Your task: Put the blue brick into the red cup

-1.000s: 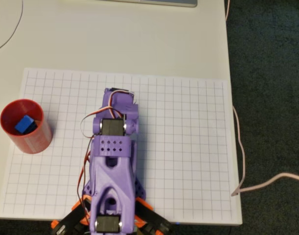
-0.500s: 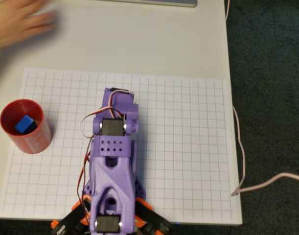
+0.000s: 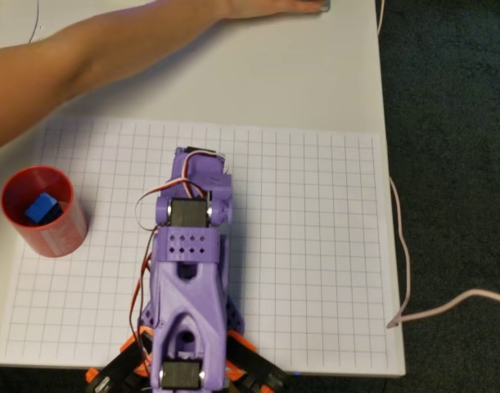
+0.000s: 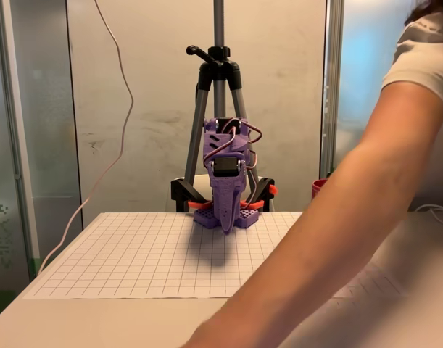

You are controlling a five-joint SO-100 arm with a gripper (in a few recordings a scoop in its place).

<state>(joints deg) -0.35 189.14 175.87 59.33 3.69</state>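
Item: blue brick (image 3: 42, 208), lying inside the red cup (image 3: 43, 211) left of my folded purple arm (image 3: 189, 278) in the overhead view; placing step looks complete, jaws are shut on nothing, a person's forearm (image 3: 110, 49) crosses beyond the cup, so I judge nothing remains but holding clear.

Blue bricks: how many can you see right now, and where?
1. The blue brick lies inside the red cup at the left edge of the grid sheet in the overhead view. Others could be hidden under the purple arm.
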